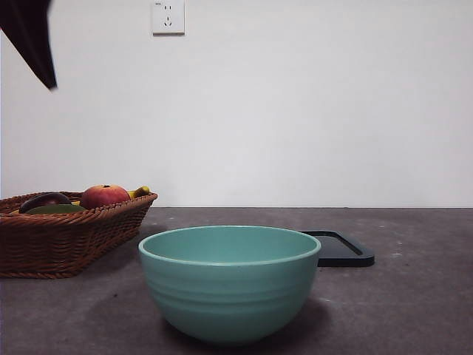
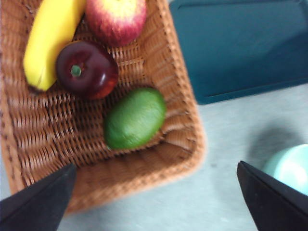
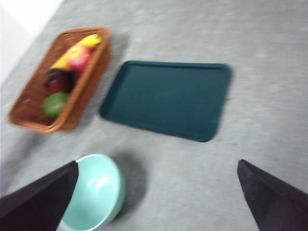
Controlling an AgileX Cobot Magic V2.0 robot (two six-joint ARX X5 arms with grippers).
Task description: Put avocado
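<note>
Grey table (image 1: 414,310) w/ wicker basket (image 1: 66,237), teal bowl (image 1: 229,285) & dark tray (image 1: 344,250), all apart

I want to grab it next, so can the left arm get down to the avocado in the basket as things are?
Probably yes: the left gripper, jaws open, hangs above the basket, and the avocado lies uncovered, apart from the dark red fruit.

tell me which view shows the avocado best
The left wrist view: the avocado lies whole and large in the wicker basket, beside the dark red fruit. The right wrist view shows it small and blurred. The front view shows only a green sliver above the basket's rim.
</note>
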